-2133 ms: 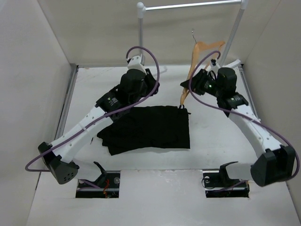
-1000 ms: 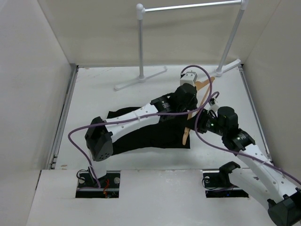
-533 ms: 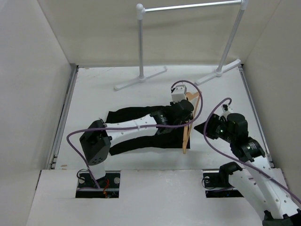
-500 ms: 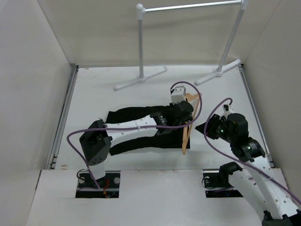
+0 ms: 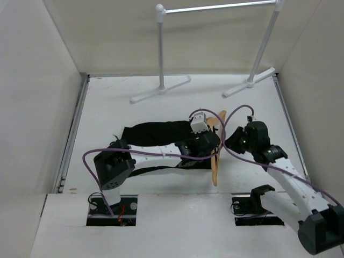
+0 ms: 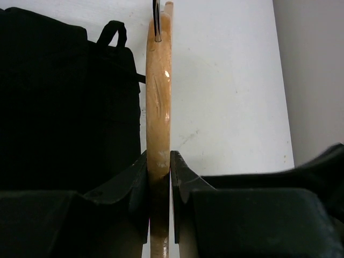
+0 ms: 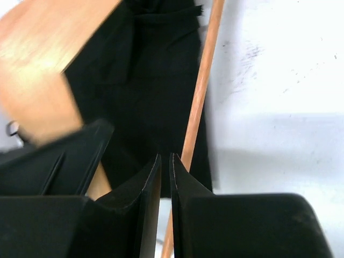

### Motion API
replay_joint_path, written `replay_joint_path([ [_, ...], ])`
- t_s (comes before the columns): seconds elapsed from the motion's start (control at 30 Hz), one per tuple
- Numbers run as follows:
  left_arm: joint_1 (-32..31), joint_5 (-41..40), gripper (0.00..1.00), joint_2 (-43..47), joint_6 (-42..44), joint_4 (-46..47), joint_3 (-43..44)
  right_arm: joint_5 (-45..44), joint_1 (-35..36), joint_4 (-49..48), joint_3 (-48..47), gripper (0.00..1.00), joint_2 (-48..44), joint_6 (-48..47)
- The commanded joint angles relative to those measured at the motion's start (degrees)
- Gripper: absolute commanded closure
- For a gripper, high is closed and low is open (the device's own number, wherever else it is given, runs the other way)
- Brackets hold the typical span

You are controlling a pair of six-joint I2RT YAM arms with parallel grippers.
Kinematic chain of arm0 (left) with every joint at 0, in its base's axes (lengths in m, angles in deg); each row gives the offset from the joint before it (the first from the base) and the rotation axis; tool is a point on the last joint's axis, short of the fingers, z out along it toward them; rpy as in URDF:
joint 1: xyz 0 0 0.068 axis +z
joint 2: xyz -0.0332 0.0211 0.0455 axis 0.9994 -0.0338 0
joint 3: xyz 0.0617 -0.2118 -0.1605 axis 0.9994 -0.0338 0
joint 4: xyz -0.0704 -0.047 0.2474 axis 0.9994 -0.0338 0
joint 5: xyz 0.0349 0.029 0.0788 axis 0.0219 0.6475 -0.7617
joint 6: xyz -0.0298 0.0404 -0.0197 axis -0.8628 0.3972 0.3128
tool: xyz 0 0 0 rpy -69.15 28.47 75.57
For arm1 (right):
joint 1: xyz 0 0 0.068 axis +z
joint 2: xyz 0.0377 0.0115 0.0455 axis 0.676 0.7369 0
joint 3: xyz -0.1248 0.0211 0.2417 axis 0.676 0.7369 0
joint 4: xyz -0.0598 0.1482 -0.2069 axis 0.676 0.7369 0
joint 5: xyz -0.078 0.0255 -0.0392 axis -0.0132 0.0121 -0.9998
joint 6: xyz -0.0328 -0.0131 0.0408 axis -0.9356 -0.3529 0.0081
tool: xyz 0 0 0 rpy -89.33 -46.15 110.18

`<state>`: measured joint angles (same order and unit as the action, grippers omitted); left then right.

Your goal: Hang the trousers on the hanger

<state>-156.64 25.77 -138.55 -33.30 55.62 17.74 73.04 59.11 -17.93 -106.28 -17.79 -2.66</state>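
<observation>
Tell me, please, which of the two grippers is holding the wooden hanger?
The left gripper: its jaws clamp the hanger, whereas the right gripper has nothing between its own.

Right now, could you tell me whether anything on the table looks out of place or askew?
Nothing looks spilled or damaged. The hanger is off the rail, pinched edge-on in the left gripper beside the trousers, which lie rumpled on the table rather than draped over it.
</observation>
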Motion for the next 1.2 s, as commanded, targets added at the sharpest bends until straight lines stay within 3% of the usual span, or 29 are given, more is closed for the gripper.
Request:
replay_joint_path([
  [0.0,-2.3,-5.7,1.00,-2.0,-2.0,3.6,-0.7,0.0,0.3,-9.8,0.7,0.82,5.2,-0.9],
  [0.37,-5.4,-13.3,1.00,-8.3,-8.2,-1.2,0.2,0.0,-0.8,-18.4,-1.6,0.71,21.3,-0.4],
  [0.67,-5.0,-13.4,1.00,-8.4,-9.7,-2.5,-0.7,0.3,-0.2,-24.4,-1.3,0.51,30.6,0.3],
  [0.9,-4.0,-11.5,1.00,-8.2,-9.9,-2.5,-2.4,4.3,0.3,-29.5,1.6,0.67,31.4,3.5],
  [1.07,-3.6,-10.7,1.00,-7.4,-10.0,-2.0,-4.1,4.5,1.0,-29.4,1.6,0.60,32.4,3.7],
  [1.17,-3.4,-10.4,1.00,-6.8,-10.0,-1.9,-5.1,3.8,1.7,-29.2,1.5,0.81,32.8,3.9],
])
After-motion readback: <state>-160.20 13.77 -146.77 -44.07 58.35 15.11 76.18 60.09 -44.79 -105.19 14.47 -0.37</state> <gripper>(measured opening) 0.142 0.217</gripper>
